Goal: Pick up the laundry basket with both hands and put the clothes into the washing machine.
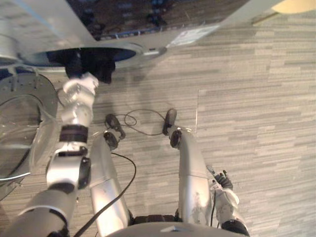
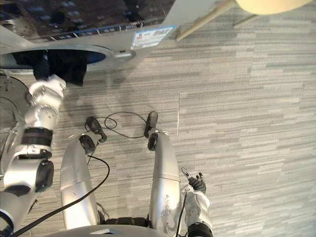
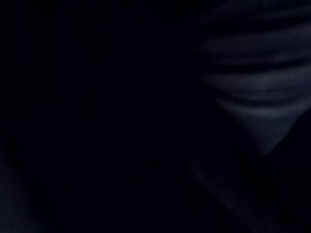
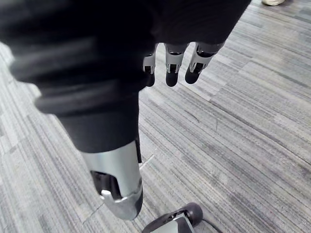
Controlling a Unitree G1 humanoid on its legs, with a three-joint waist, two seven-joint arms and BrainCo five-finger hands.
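The washing machine (image 1: 148,39) stands at the top of the eye views, its round drum opening (image 1: 123,52) dark inside. My left arm reaches up into that opening. My left hand (image 1: 75,66) is sunk among dark clothes (image 1: 101,66) at the drum's mouth, so its grip is hidden. The left wrist view shows darkness with a faint ribbed shape. My right hand (image 1: 224,180) hangs low at my right side above the floor, its fingers (image 4: 170,68) relaxed and holding nothing.
The machine's round glass door (image 1: 22,128) stands swung open on the left, close beside my left arm. A pale round tabletop (image 2: 266,5) on a wooden leg (image 2: 202,22) is at the far right. Grey striped flooring (image 1: 256,108) spreads out to the right.
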